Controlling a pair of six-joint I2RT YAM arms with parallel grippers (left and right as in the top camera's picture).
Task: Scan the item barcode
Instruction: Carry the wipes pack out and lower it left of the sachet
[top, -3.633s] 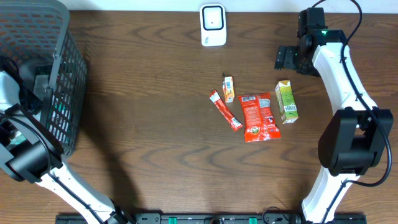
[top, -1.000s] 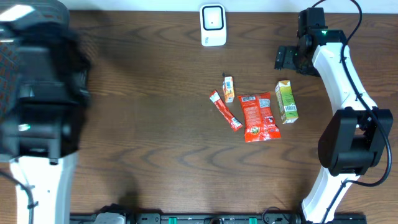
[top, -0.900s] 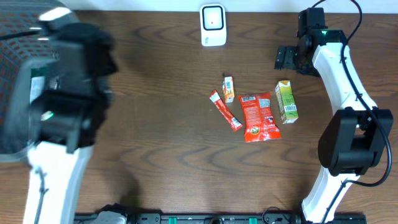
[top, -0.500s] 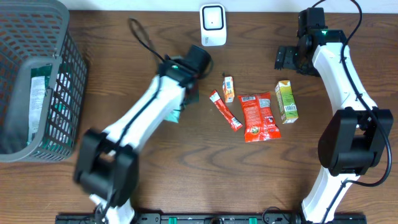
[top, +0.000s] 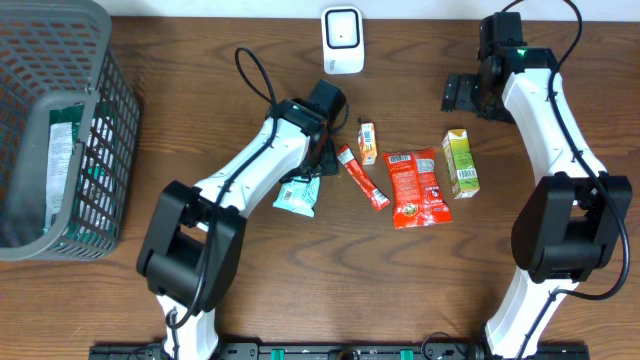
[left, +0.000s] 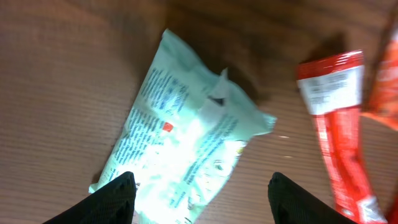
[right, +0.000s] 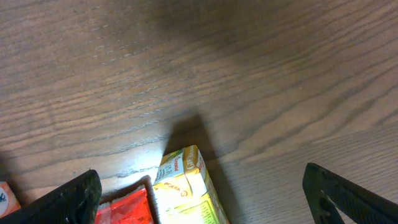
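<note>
Mint-green packet (left: 186, 137) lies flat on the wood table (left: 56, 74), just beside the red stick sachet (left: 333, 118); its blue print is too blurred to read. Your left gripper (left: 202, 183) stands spread over it, your right gripper (right: 200, 183) wide apart too.

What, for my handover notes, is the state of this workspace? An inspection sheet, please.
Surface: brown wooden table.
Job's things: white scanner at the far edge; pale green packet, red stick, small orange box, red pouch and green carton lying mid-table.
Clutter: grey basket at left, a packet inside.
Grippers: left gripper open over the pale green packet; right gripper open, empty, near the green carton.
Cables: black cable looping off the left arm; second cable off the right arm.
Surroundings: nothing seen.
</note>
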